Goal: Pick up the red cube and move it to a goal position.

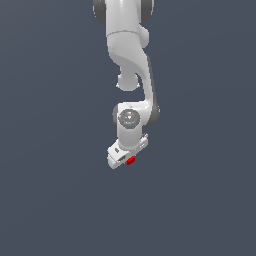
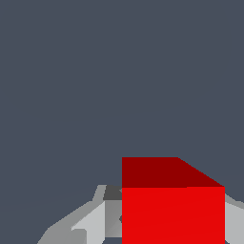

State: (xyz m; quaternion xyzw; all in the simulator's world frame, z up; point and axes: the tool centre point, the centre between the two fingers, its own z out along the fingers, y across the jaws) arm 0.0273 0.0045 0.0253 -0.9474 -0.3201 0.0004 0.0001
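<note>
The red cube (image 1: 131,160) is a tiny bright red block sitting at the tip of my white gripper (image 1: 128,159) in the exterior view, partly hidden by the hand. In the wrist view the red cube (image 2: 172,209) fills the space between the grey fingers (image 2: 95,224), which touch it on both sides. My gripper (image 2: 172,228) is shut on the cube. Whether the cube rests on the floor or hangs above it cannot be told.
A plain dark grey-blue floor (image 1: 50,200) surrounds the arm on all sides. The white arm (image 1: 127,50) comes down from the upper middle of the exterior view. No other objects show.
</note>
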